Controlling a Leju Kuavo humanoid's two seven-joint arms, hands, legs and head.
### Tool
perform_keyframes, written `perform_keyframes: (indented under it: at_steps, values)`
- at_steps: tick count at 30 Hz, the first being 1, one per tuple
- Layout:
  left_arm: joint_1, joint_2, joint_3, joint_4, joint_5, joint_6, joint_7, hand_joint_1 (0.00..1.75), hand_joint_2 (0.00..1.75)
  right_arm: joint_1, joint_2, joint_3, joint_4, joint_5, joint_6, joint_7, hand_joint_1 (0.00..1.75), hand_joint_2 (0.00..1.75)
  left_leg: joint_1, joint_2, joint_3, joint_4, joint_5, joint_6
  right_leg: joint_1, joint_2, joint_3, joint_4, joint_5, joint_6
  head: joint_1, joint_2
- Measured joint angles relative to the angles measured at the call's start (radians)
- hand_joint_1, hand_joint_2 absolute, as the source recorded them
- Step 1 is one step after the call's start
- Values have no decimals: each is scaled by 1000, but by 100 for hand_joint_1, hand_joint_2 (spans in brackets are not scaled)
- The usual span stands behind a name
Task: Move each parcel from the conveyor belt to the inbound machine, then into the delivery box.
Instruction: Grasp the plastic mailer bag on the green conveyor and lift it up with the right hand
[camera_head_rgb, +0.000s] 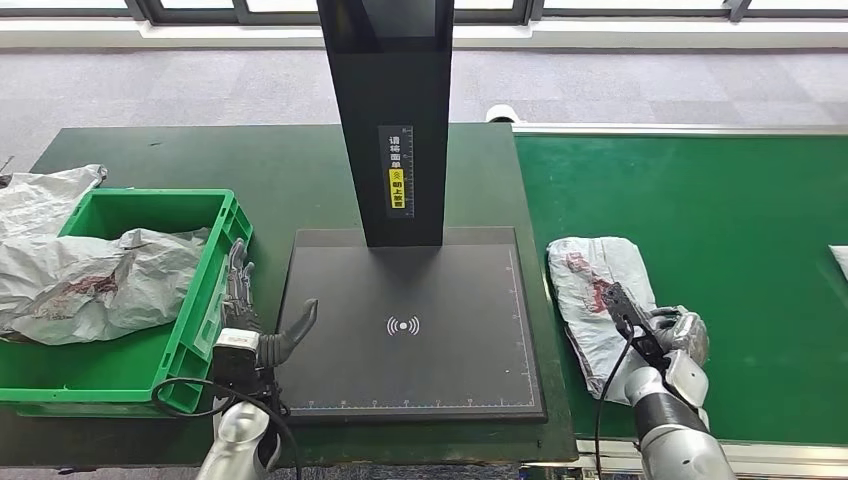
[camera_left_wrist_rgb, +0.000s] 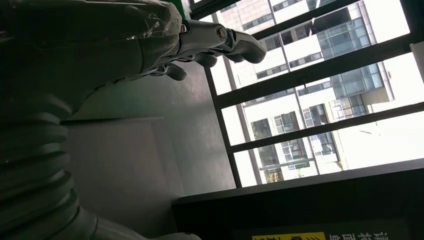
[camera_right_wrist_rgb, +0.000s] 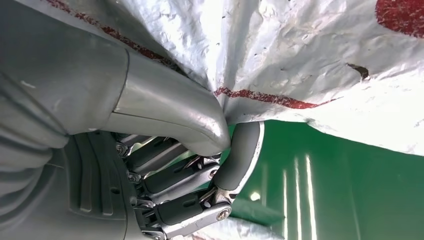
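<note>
A crumpled white plastic parcel (camera_head_rgb: 590, 290) with red print lies on the green conveyor belt (camera_head_rgb: 720, 220), near its left edge. My right hand (camera_head_rgb: 670, 335) is at the parcel's near right end. In the right wrist view the thumb (camera_right_wrist_rgb: 170, 110) and a dark finger (camera_right_wrist_rgb: 242, 155) pinch a fold of the parcel (camera_right_wrist_rgb: 310, 55). The inbound machine's black platform (camera_head_rgb: 410, 330) with its column lies between belt and box. My left hand (camera_head_rgb: 250, 320) hovers at the platform's left edge beside the green delivery box (camera_head_rgb: 215, 290), fingers (camera_left_wrist_rgb: 200, 45) apart and holding nothing.
Grey-white parcels (camera_head_rgb: 90, 275) lie in the box, and one more (camera_head_rgb: 40, 200) sits behind it. Another parcel's corner (camera_head_rgb: 840, 260) shows at the belt's far right. The machine's black column (camera_head_rgb: 390, 120) rises over the platform's back.
</note>
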Motion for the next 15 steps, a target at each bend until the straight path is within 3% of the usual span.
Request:
perform_keyframes:
  at_steps: [7, 15]
  values:
    - [20, 3, 0, -14, -1, 9, 7, 0, 175, 15, 37, 21, -85, -132, -202, -147, 175, 175, 0, 0, 0, 0, 0, 0, 0, 0, 0, 0, 0, 0, 0, 0]
    - [22, 5, 0, -14, -2, 10, 6, 0, 175, 61, 75, 100, -228, -162, -272, -168, 175, 175, 0, 0, 0, 0, 0, 0, 0, 0, 0, 0, 0, 0, 0, 0]
